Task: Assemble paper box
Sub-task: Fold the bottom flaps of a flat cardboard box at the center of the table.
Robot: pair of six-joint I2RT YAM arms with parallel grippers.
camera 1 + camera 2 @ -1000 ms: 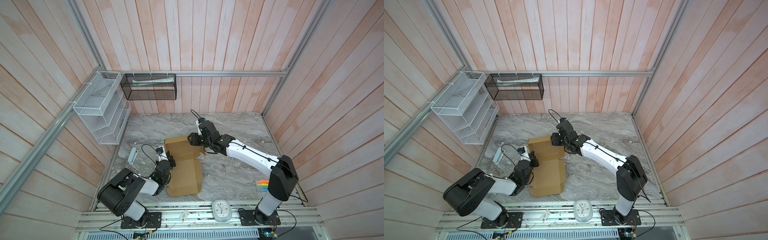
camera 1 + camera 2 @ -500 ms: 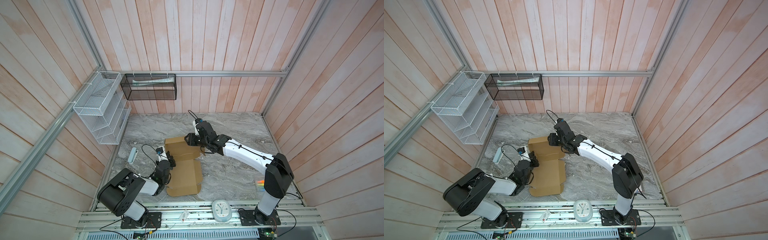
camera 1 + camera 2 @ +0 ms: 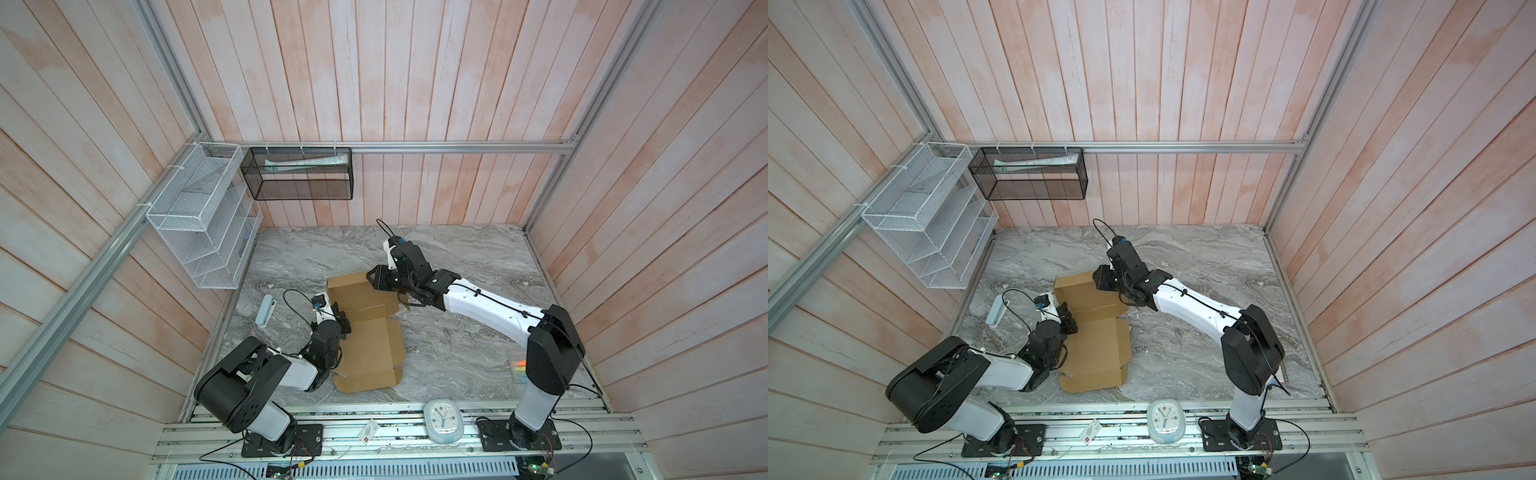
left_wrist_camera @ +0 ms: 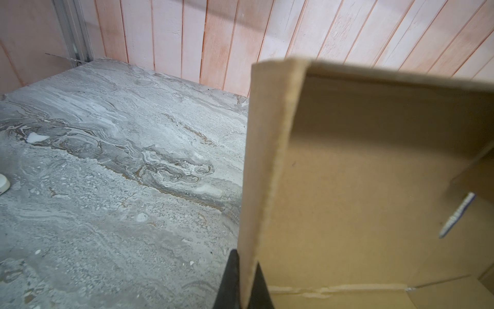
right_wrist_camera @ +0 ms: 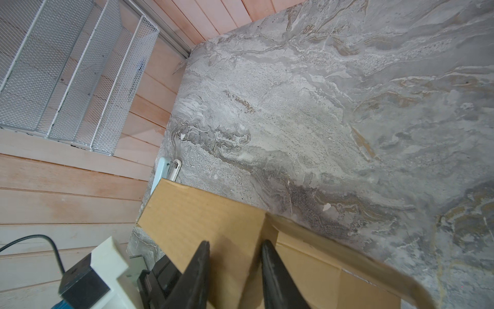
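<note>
Entry: corrugated cardboard mailer box (image 3: 368, 338), unprinted and partly folded, with some walls standing. It is being kept on the marbled counter (image 3: 465, 257), between the two arms in both top views. One standing side wall is being clamped at its edge by the left gripper (image 4: 244, 263), fingers (image 4: 230, 281) pressed together on the cardboard. The right gripper (image 5: 235, 256) is being held at the box's far corner, fingers (image 5: 199, 267) apart; contact cannot be told.
</note>
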